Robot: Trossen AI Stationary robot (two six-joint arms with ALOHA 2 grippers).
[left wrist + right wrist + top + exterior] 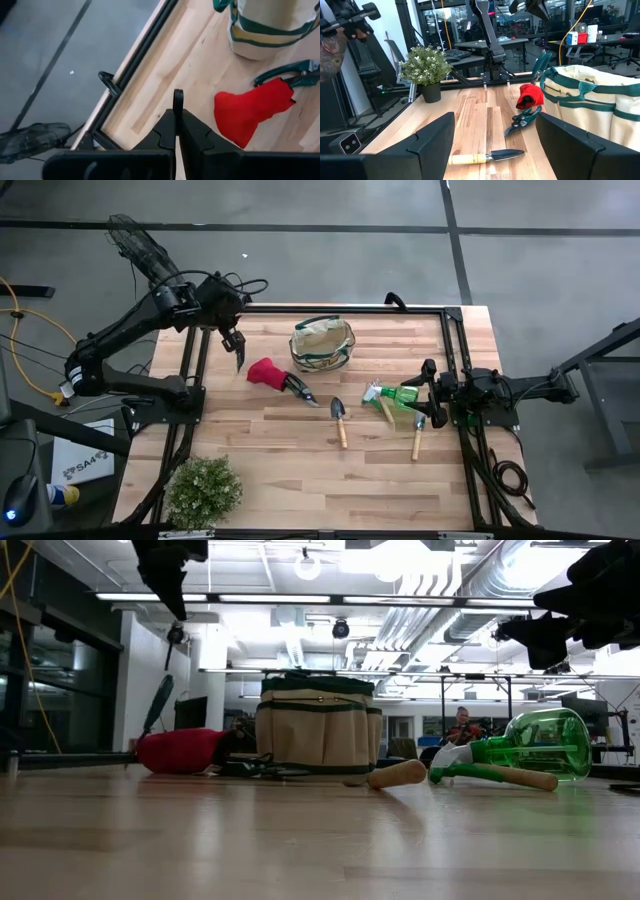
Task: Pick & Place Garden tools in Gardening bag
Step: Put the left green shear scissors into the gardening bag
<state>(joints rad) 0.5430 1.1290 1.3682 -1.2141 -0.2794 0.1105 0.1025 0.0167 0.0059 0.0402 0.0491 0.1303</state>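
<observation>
The small round beige fabric bag with dark green trim (322,345) stands upright near the far edge of the light wooden table (300,470), and as far as the pictures show, the tools are all outside it; what is inside the bag I cannot see well, so I do not say it is empty. The pruning shears with dark green handles (282,378) lie flat on the table just in front of the bag, on its left side. The dark metal trowel with a wooden handle (339,420) lies a little nearer to the front. At the right, close together, lie the green translucent sprayer bottle (400,395), a second wooden-handled tool (417,438) and another wooden handle that partly goes under the sprayer; which one of these is the rake I cannot tell. The left gripper (238,348) hangs above the table beside the red cloth item, apart from it, with its fingers pressed fully together and nothing between them. The right gripper (428,392) is at the right side, just next to the sprayer, with its jaws spread wide and empty. The bushy green plant in a pot (203,491) stands at the front left corner and is not part of the work. My judgement is that the task is at its beginning: no tool is placed or lifted, and all the visible tools remain to be carried to the bag.
</observation>
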